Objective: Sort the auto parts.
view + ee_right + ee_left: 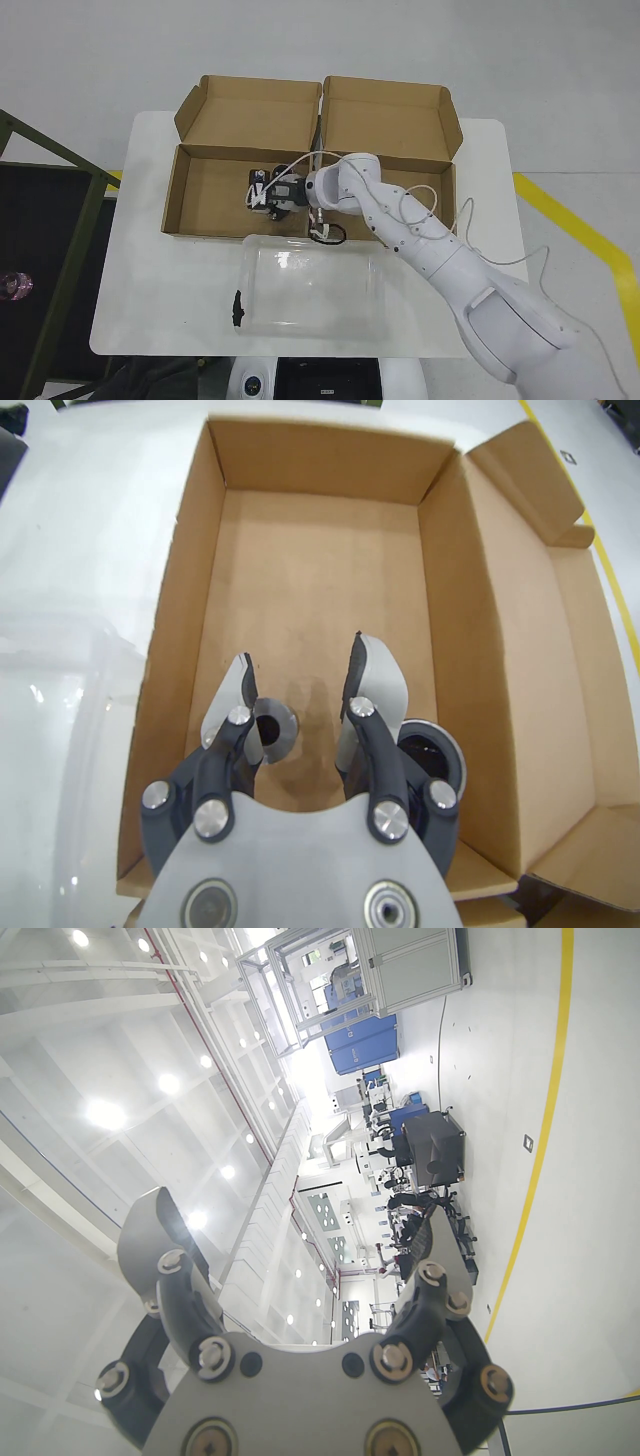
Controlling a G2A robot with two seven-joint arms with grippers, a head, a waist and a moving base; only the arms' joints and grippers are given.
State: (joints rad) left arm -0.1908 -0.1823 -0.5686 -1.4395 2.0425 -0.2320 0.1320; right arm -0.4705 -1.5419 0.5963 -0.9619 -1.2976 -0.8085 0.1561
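1. Along the far edge of the counter (140, 280), two open cardboard boxes stand side by side with their lids folded back: the left box (210, 200) and the right box (390, 118).
2. Over the left box (320, 465) hangs the right pincer (301, 652), its fingers spread with nothing between them; in the top view it (262, 193) sits over the half of that box nearer the right box.
3. On the left box's floor, under that pincer, lie two metal parts: a silver ring (277, 725) and a larger round bearing-like part (440, 750), apart from each other.
4. By the near edge stands a clear plastic bin (310, 290).
5. A small black part (237, 308) lies at the bin's near left corner; inside or just outside, I cannot tell.
6. The left pincer (295, 1203) points away from the counter toward the hall, spread and holding nothing.
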